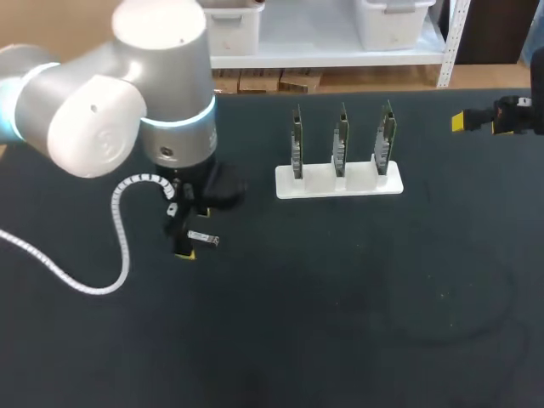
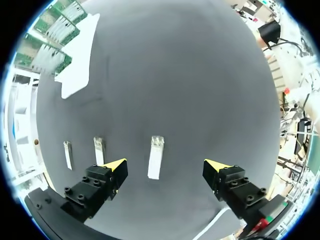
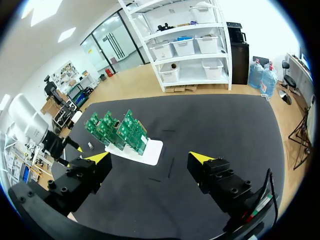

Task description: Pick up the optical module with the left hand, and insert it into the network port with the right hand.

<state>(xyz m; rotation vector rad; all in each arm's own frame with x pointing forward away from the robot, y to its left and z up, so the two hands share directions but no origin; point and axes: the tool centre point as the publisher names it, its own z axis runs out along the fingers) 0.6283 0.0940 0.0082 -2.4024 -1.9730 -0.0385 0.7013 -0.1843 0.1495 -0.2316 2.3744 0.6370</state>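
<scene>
Optical module (image 2: 156,158): slim silvery metal bar, rectangular, flat on dark matte desk (image 1: 357,297), near-left of white stand (image 1: 338,180). Long axis left-right in head view; darker end points ahead of left tool (image 2: 166,167). That tool spread wide, straddling module, neither finger touching. Two more slim bars (image 2: 99,150) beside one finger. Right tool (image 3: 150,158) wide, holding nothing, far right. Stand carries three upright green circuit boards (image 1: 340,140).

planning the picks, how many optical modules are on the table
3 optical modules. One between the left gripper's open fingers, untouched; two side by side past one finger. Others may be hidden.
</scene>
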